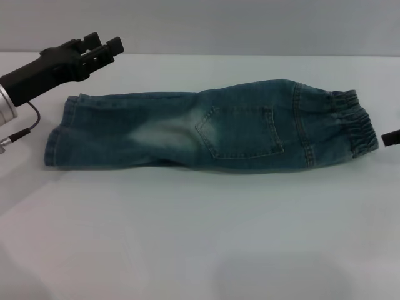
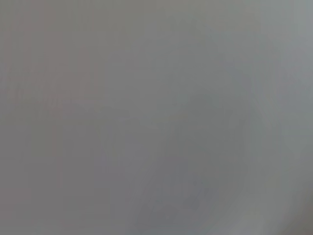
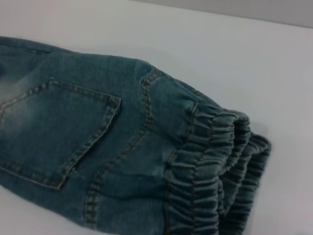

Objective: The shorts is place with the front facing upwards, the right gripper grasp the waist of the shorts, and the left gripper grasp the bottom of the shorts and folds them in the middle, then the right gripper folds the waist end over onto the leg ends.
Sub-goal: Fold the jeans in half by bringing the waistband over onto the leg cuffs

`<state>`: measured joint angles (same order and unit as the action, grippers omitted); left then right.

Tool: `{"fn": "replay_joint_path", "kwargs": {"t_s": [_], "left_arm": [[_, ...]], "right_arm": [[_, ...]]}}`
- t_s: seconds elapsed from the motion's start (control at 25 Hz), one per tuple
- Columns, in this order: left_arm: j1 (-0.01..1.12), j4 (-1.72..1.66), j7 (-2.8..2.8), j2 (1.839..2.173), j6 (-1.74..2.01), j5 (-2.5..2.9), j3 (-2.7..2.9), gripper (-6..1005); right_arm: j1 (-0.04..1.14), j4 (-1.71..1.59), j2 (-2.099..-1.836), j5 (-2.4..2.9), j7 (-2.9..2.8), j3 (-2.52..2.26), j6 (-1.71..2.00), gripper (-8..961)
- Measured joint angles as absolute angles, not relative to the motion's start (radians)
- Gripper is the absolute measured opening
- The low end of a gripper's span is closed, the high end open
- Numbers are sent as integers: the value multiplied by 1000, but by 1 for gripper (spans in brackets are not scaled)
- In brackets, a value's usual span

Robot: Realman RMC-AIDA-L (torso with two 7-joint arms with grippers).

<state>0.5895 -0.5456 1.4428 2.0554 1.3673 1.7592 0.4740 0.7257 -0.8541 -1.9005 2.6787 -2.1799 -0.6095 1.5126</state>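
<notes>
Shorts [image 1: 206, 131] already folded lengthwise on worktop [image 1: 200, 237]; denim soft, thick. Grip elastic waist [image 1: 355, 128], 3 o'clock. Left end effector [image 1: 103, 49] open, empty, 10 o'clock; right end effector [image 1: 390, 137] state unclear.

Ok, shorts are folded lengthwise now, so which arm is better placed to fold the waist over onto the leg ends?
The right. The right gripper sits just beside the waistband of the shorts. The left gripper hovers behind the leg hems, at the far end from the waist.
</notes>
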Motion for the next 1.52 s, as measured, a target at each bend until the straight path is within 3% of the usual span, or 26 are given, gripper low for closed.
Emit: {"fn": "replay_joint_path", "kwargs": {"t_s": [0.6, 0.96, 1.16, 1.52], "left_arm": [[592, -534, 1447, 2057, 1391, 1757, 474, 681], [583, -533, 1450, 2057, 1393, 1756, 474, 680], [583, -532, 1450, 2057, 1399, 1756, 474, 680], [593, -532, 1443, 2059, 1388, 1756, 504, 680]], "right_arm": [[731, -801, -1977, 2652, -2112, -660, 1357, 554], [739, -743, -1990, 2652, -2111, -684, 1279, 551], [722, -771, -2008, 2621, -2096, -687, 1257, 328], [715, -812, -2003, 2583, -2082, -691, 1355, 166]]}}
